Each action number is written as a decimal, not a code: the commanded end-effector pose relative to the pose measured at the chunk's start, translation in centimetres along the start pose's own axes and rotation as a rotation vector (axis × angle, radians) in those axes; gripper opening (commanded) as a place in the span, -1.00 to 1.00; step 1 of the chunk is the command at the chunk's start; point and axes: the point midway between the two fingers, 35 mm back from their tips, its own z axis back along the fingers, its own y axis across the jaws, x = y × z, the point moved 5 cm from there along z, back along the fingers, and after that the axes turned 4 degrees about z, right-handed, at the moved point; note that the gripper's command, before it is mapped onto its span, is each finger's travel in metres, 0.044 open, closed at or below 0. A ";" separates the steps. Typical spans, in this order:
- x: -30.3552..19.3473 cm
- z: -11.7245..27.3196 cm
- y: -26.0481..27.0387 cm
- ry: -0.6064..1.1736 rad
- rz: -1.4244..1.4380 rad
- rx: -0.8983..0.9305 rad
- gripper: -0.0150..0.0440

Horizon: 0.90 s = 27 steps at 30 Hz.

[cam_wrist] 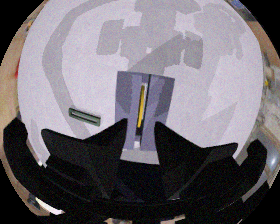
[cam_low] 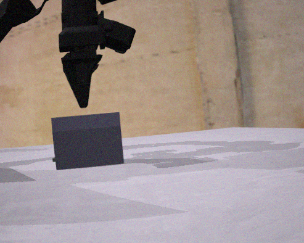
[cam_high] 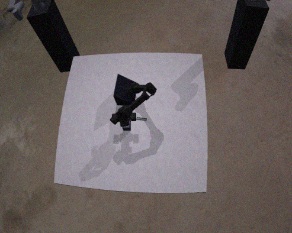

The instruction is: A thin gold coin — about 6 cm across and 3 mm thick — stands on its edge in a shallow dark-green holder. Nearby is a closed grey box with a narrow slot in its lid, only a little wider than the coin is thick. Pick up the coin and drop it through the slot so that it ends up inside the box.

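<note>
My gripper [cam_low: 83, 107] [cam_wrist: 141, 124] is open and empty, its fingertips apart above the grey box [cam_low: 89, 148] [cam_wrist: 123, 90]. The gold coin [cam_wrist: 141, 106] shows edge-on between the fingertips in the wrist view, below them and lined up along the slot. No part of the coin stands above the box in the exterior view, so it is at or below lid level; its exact depth is hidden. The dark-green holder [cam_high: 141, 119] [cam_wrist: 84, 116] is empty and lies beside the box. In the top view the arm hides most of the box.
The box and holder rest on a white table top [cam_high: 180, 154]. The arm's dark base [cam_high: 125, 91] stands behind the box in the top view. Two dark pillars [cam_high: 54, 38] [cam_high: 246, 35] stand beyond the table's far corners. Arm shadows lie across the table.
</note>
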 end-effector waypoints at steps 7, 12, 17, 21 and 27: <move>0.0 0.3 0.0 0.000 0.001 0.000 0.23; 0.0 1.8 0.0 0.000 0.000 -0.001 0.68; -0.3 5.9 0.2 -0.001 -0.003 0.004 1.00; -0.3 6.1 0.2 -0.001 -0.003 0.005 1.00; -0.3 6.1 0.2 -0.001 -0.003 0.005 1.00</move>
